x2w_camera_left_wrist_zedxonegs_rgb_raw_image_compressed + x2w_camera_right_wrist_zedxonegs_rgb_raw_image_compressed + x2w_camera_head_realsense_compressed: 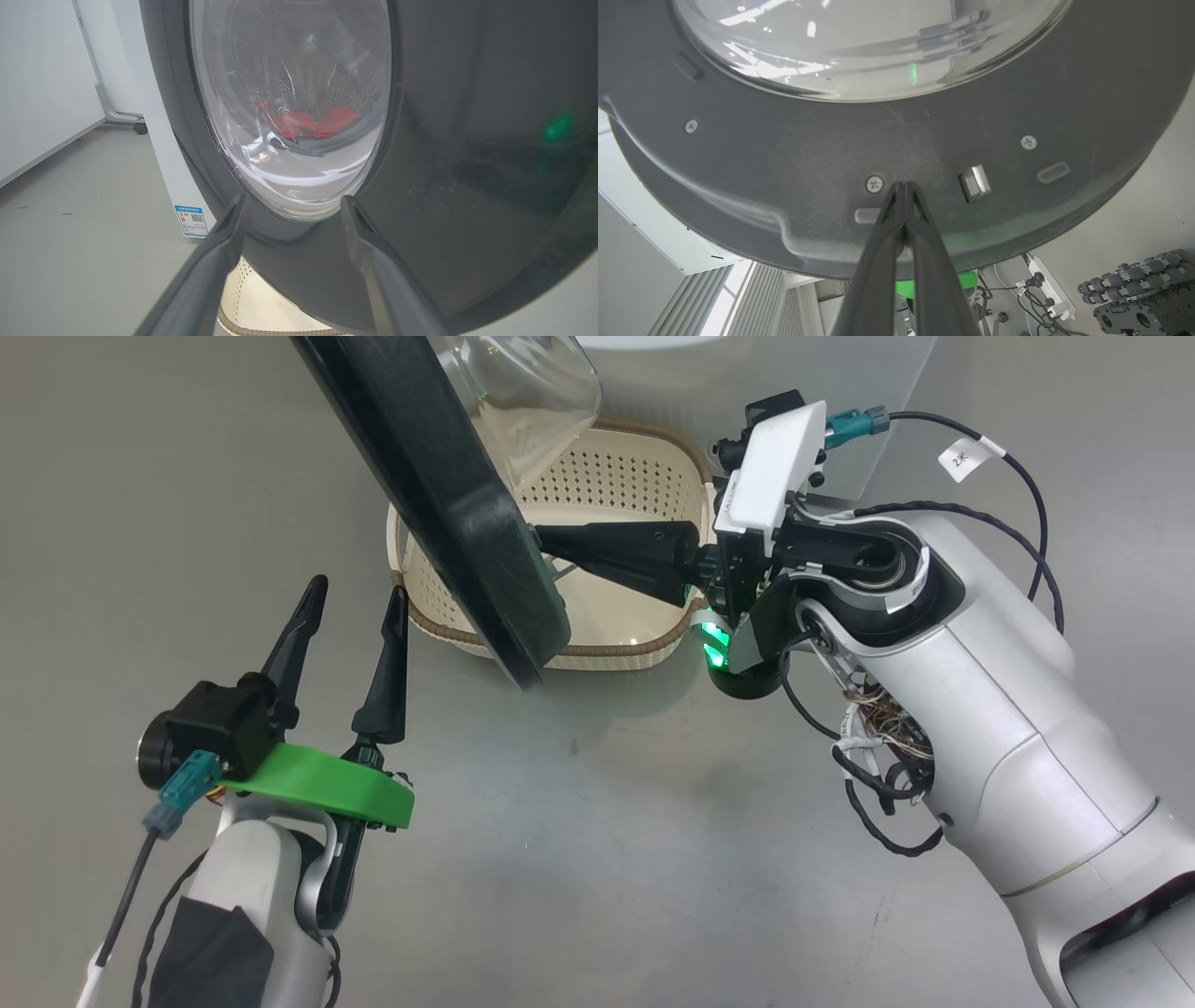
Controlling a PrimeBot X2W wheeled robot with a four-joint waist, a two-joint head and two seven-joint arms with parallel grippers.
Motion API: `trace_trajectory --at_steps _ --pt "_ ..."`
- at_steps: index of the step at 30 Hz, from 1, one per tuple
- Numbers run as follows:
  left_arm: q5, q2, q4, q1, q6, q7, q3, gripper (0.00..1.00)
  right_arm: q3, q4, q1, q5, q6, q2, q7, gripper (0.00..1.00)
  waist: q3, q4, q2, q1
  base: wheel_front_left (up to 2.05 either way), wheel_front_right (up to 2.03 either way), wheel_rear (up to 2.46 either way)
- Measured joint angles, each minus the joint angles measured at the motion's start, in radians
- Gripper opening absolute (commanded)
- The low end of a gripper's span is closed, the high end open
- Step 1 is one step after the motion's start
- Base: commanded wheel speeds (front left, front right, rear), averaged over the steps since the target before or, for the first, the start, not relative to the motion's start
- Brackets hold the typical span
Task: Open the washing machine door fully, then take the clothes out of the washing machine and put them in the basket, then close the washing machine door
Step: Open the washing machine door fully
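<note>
The washing machine door point(448, 495) stands part-way swung out, seen edge-on in the head view as a thick black rim with its clear glass bowl point(523, 392) bulging toward the right. The right gripper point(540, 539) reaches in from the right with its two dark fingers pressed together. In the right wrist view the fingertips point(903, 187) meet the door's matt inner face just beside a screw point(874, 184), with a small metal latch point(975, 183) a little further right. They look to be touching the plastic, though the angle leaves that slightly uncertain. The left gripper point(357, 590) hovers at the lower left on the door's outer side, its fingers point(219, 261) spread wide, holding nothing and apart from the rim. Through the door glass in the left wrist view, red clothes point(308, 123) lie at the bottom of the dimpled steel drum point(266, 84). The washing machine point(161, 154) shows as a white front panel bearing a small blue label point(191, 221). The cream perforated basket point(607, 476), with its brown woven rim, sits on the grey floor point(597, 849) beneath the door's lower edge and the right gripper's fingers.
</note>
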Motion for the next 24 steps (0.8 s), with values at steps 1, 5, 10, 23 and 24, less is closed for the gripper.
trace_trajectory --at_steps 1,5,10,23,24 --pt "0.0 0.0 0.0 0.001 0.0 0.0 -0.001 1.0 0.008 -0.005 0.002 0.004 0.0 0.0 -0.005 0.0 -0.001 0.001 0.0 0.0 0.0 0.0 0.0" --pt "0.0 0.0 0.0 0.008 0.0 0.0 -0.003 1.0 0.035 -0.019 0.008 0.016 0.0 0.0 -0.025 0.0 -0.007 0.006 0.0 0.0 0.0 0.0 0.0" --pt "0.0 0.0 0.0 0.013 0.0 0.0 -0.004 1.0 0.064 -0.03 0.011 0.037 0.0 -0.001 -0.044 0.0 -0.012 0.011 0.0 0.0 0.0 0.0 0.0" --pt "0.0 0.0 0.003 0.024 0.0 0.0 -0.012 1.0 0.121 -0.035 0.012 0.051 -0.005 0.001 -0.1 0.0 -0.031 0.012 0.0 0.0 0.0 0.0 0.0" --pt "0.0 0.0 0.006 0.026 0.0 0.0 -0.011 1.0 0.12 -0.029 0.013 0.051 -0.001 0.001 -0.107 0.0 -0.035 0.012 0.0 0.0 0.0 0.0 0.0"
